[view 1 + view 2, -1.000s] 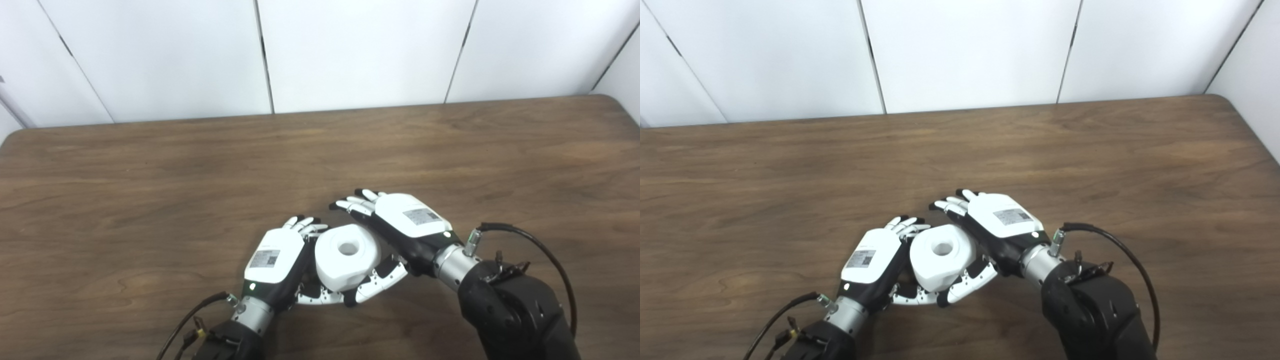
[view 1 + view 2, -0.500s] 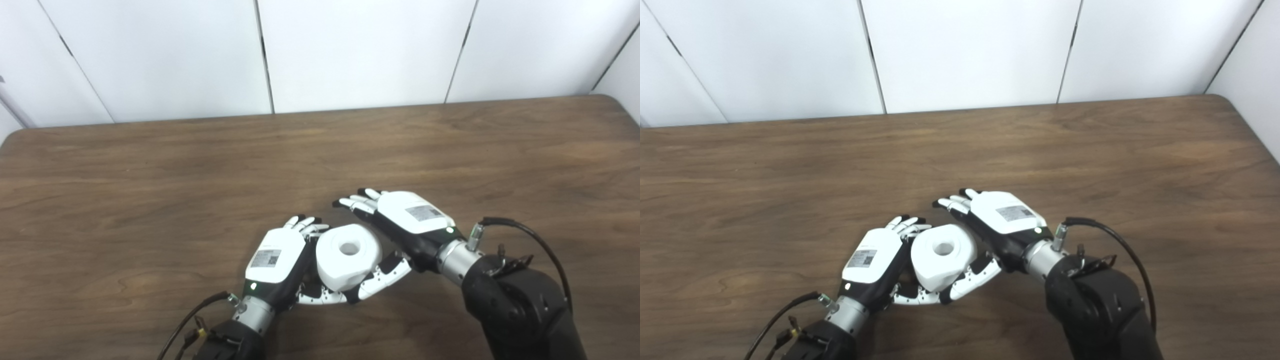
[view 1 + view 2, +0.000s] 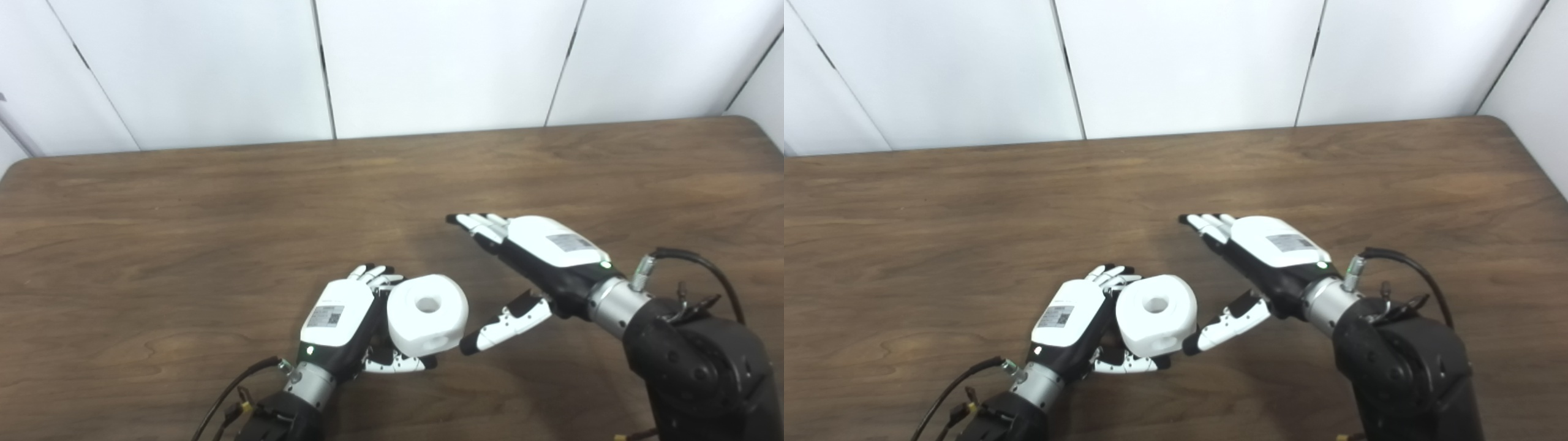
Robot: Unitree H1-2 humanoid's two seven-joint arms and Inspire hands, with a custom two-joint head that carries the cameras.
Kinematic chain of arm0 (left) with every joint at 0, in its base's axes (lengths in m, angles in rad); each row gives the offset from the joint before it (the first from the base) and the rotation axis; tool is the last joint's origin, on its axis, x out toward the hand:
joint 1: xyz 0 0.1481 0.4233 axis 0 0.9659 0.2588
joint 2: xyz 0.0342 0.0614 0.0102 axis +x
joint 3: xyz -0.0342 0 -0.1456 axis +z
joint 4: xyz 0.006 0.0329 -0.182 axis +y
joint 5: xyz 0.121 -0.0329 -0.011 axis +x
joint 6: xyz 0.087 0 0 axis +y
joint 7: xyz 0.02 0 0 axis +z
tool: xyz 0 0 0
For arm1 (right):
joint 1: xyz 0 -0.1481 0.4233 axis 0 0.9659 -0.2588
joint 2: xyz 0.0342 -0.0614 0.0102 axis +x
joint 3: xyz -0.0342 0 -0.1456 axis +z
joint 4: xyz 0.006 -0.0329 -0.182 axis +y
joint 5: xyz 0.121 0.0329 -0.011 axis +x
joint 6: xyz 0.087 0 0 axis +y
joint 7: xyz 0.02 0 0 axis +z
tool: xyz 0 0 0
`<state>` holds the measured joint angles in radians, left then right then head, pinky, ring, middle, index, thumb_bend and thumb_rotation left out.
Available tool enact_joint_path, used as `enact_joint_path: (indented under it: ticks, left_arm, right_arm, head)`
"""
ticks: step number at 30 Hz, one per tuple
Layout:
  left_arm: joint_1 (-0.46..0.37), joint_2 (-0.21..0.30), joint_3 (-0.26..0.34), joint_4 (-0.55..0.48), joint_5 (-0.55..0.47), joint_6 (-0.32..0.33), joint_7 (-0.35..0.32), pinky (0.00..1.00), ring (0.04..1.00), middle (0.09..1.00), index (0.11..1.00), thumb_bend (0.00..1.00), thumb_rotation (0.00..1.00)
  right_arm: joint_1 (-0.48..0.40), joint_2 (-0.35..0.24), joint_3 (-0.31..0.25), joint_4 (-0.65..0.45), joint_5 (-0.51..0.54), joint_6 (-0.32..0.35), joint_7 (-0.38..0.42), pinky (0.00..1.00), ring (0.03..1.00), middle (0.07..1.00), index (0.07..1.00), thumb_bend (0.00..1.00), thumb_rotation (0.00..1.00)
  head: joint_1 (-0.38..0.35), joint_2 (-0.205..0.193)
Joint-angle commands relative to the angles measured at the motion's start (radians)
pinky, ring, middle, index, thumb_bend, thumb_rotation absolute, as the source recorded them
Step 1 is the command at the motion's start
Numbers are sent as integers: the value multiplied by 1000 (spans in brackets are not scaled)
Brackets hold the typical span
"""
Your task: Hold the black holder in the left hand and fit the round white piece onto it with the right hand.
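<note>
The round white piece [image 3: 427, 312], with a hole in its top, sits against the palm of my left hand [image 3: 335, 309] near the table's front edge. The left thumb curls around its lower part. No black holder shows under the white piece. My right hand [image 3: 542, 257] is open and empty, to the right of the white piece and apart from it. Its thumb [image 3: 502, 321] points toward the piece. In the right eye view the piece [image 3: 1155, 313] and the right hand [image 3: 1271, 251] stand the same way.
The brown wooden table [image 3: 184, 214] carries nothing else. White wall panels [image 3: 429, 61] stand behind its far edge. The table's rounded far right corner [image 3: 1500, 122] is in view.
My right hand has let go of the white piece, opened, and drawn back to the right and up. The left hand and the white piece have stayed in place.
</note>
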<state>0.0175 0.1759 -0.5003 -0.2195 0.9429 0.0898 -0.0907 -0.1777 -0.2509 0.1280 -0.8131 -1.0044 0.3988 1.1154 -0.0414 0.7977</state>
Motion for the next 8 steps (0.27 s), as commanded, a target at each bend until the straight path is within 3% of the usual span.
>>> enact_joint_path:
  ticks: [1,8]
  left_arm:
    - [9,21,-5,25,8,10,-54,929,883,789,486,522,52]
    - [12,15,23,5,-12,44,-86,924,888,796,492,522,60]
  right_arm:
    - [-48,-12,-16,-47,6,18,21,1000,1000,992,1000,1000,545]
    - [-68,-35,-22,-62,-8,44,84,1000,1000,998,1000,1000,569]
  head:
    - [-3,0]
    - [-2,-1]
